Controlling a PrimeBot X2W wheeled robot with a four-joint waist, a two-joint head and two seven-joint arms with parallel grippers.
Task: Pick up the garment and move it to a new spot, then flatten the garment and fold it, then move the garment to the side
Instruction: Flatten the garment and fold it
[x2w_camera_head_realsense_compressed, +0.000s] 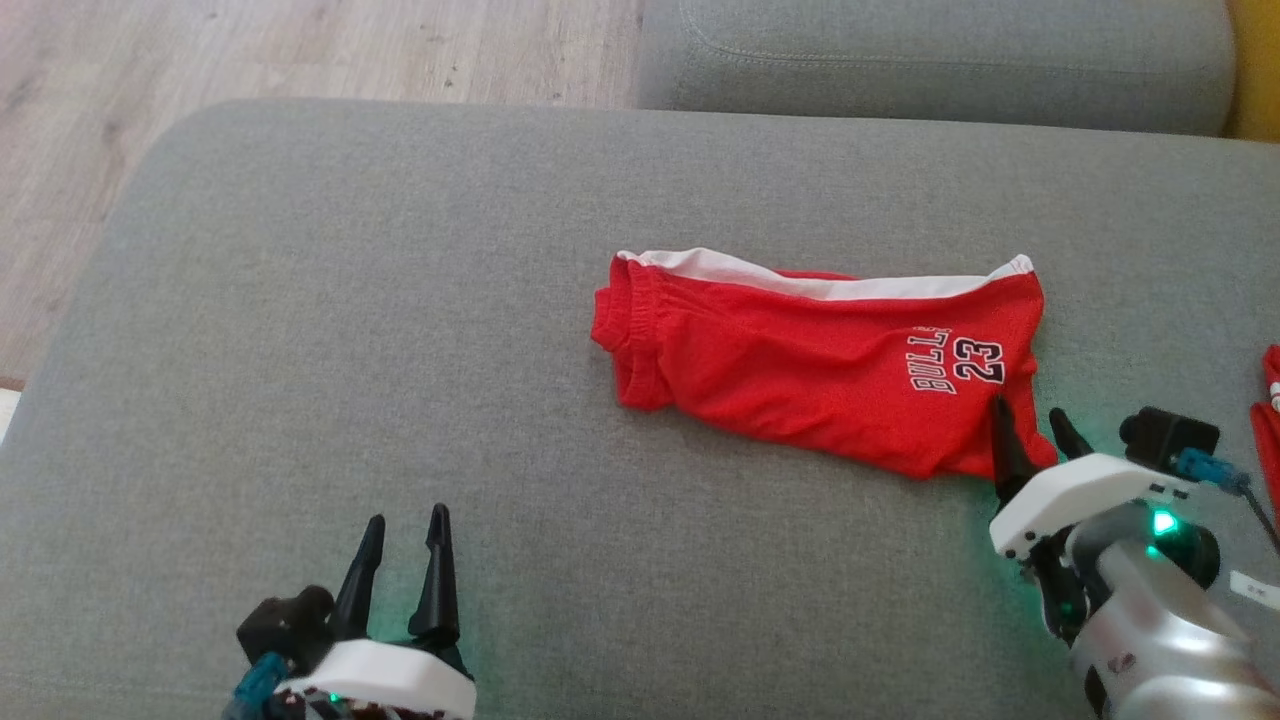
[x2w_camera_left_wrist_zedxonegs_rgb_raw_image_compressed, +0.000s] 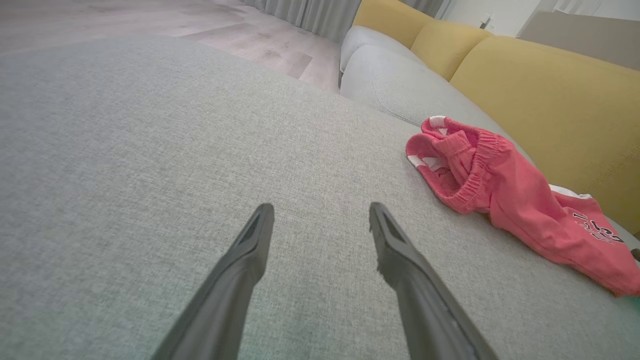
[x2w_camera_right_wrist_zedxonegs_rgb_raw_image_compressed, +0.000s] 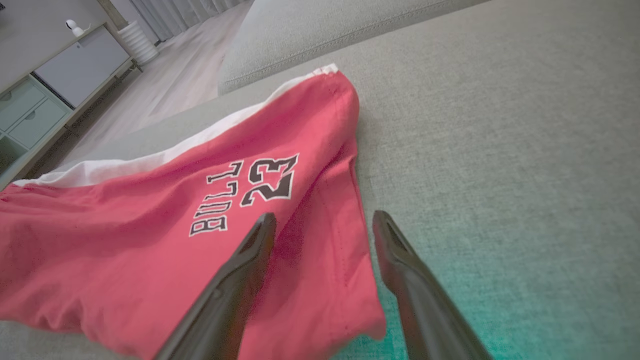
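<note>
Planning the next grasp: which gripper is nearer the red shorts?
Right. The right gripper stands open at a corner of the red shorts; the left gripper is off over bare cushion.

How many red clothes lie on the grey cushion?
2: the shorts in the middle, and a red piece at the right edge, mostly cut off. More may lie out of view.

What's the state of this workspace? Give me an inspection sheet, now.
Surface: grey woven-fabric sofa cushion, flat.
Job's things: red jersey shorts with white side stripe and "BULLS 23" print, lying wrinkled.
Clutter: red fabric piece at the cushion's right edge.
Pincers: left pincer open over bare cushion; right pincer open at the shorts' near hem corner.
Cables: blue-plugged dark cable on the right wrist.
Surroundings: pale wood-look floor, yellow sofa backrest.
</note>
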